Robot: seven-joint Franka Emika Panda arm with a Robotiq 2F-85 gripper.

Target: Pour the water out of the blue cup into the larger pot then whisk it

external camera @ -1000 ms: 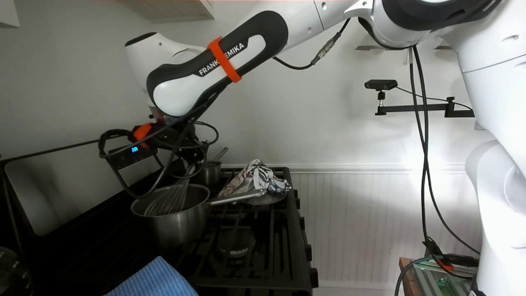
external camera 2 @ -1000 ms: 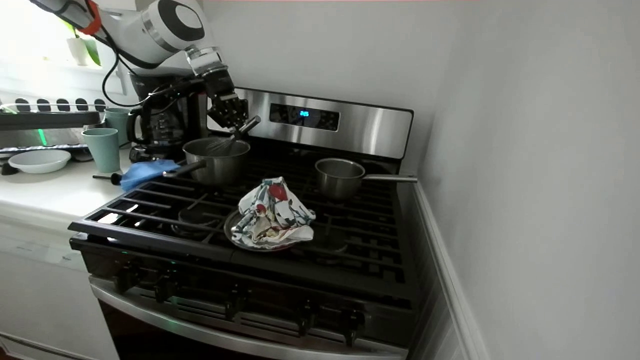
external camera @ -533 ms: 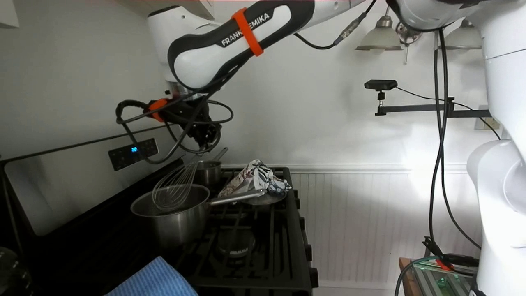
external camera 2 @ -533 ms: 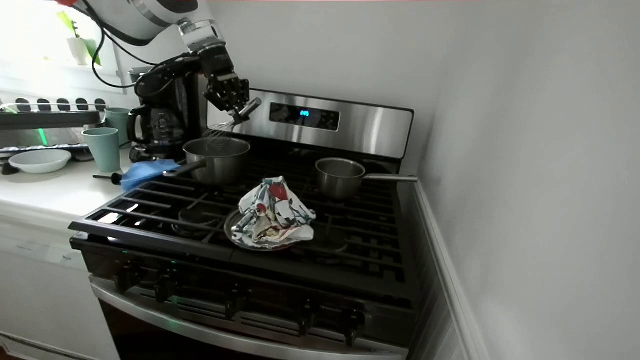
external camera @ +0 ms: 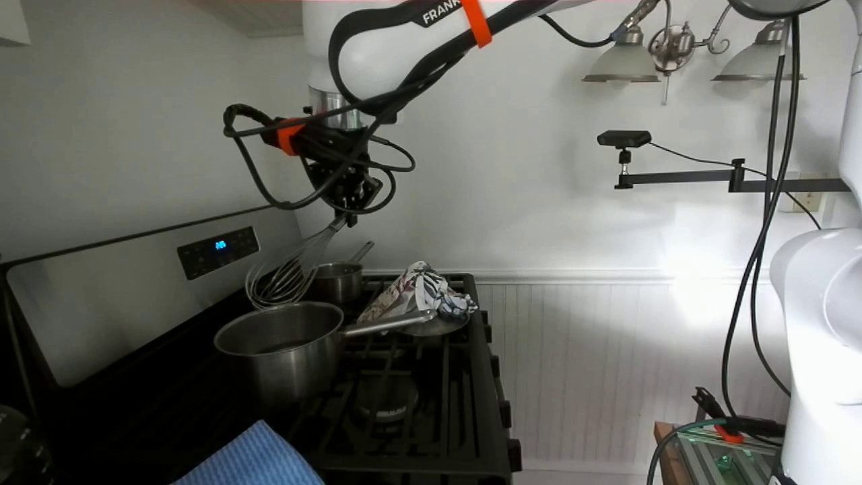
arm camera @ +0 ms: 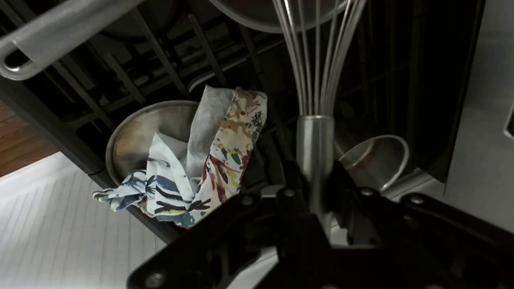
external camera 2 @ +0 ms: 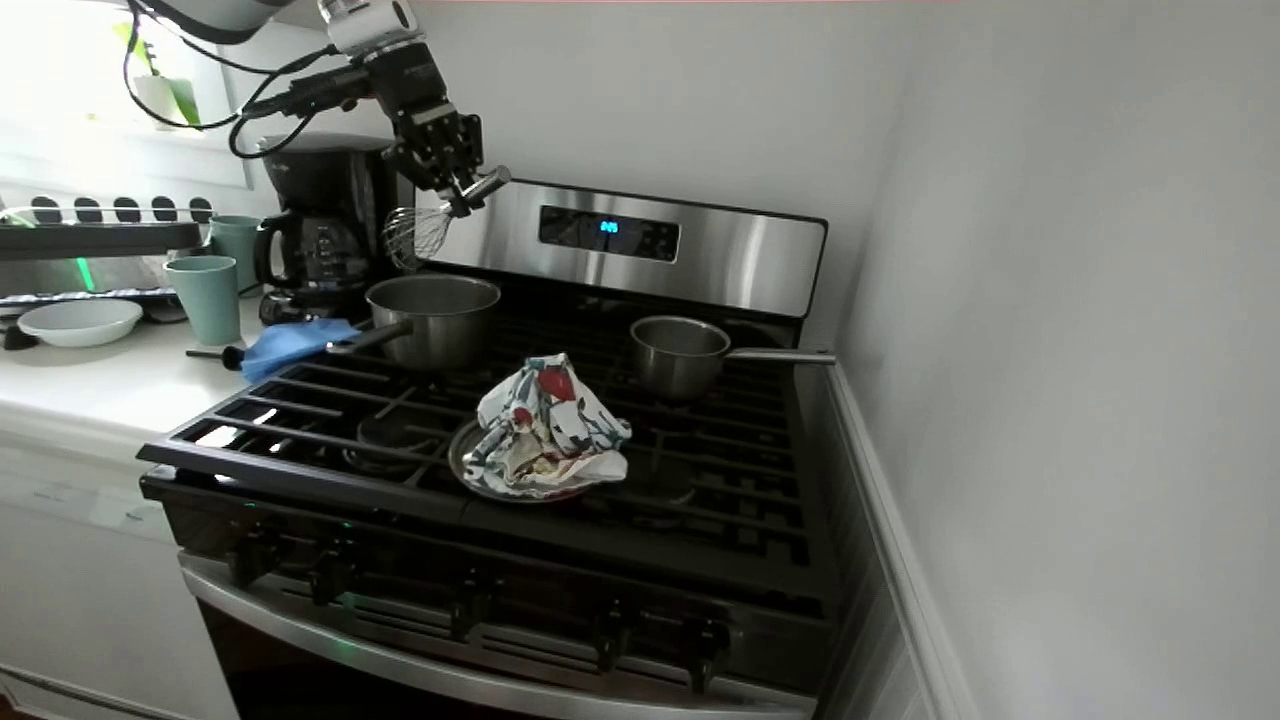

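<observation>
My gripper [external camera: 347,217] is shut on the metal handle of a wire whisk [external camera: 286,273], held tilted with its wires pointing down. The whisk also shows in an exterior view [external camera 2: 415,235] and the wrist view [arm camera: 315,140]. The wires are above the rim of the larger pot [external camera: 289,367], a wide steel pot on the stove, also in an exterior view [external camera 2: 440,335]. In the wrist view only part of its rim [arm camera: 257,25] shows, behind the wires. Its contents are unclear. Two pale blue-green cups stand on the counter, one in front [external camera 2: 208,305], one behind [external camera 2: 236,245].
A smaller steel pot [external camera 2: 680,362] sits on the stove's far side. A patterned cloth [external camera 2: 550,430] lies bunched on a shallow pan [external camera 2: 468,455]. A blue cloth [external camera 2: 295,346] lies by the larger pot's handle. A coffee maker [external camera 2: 335,190] and white bowl [external camera 2: 80,322] stand on the counter.
My gripper has risen and moved back toward the robot's base, still holding the whisk. The whisk's wires have come up out of the larger pot. The pots and cloths have not moved.
</observation>
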